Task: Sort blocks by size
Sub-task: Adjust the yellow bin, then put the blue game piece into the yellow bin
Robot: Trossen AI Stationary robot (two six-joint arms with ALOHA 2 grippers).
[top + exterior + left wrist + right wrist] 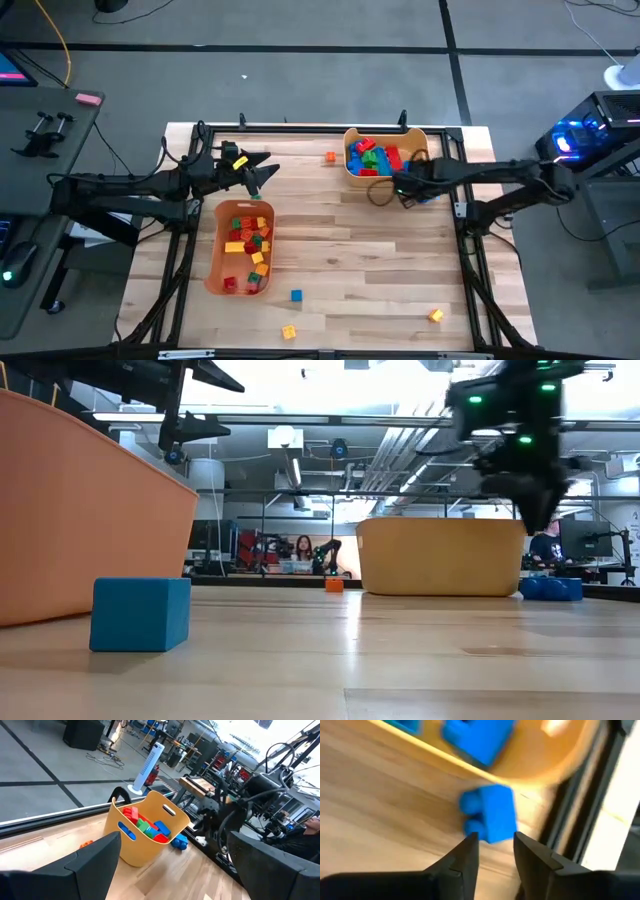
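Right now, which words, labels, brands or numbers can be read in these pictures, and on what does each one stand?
None can be read.
The bins and the blocks carry no print.
The monitor in the room behind the table is too small to read.

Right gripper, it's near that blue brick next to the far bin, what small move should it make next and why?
Probably ease the right gripper forward until its fingers straddle the blue brick, then close. The brick lies on the table beside the far bin, not in it, and the narrowly parted fingertips are just short of it. The left gripper waits open above the near bin.
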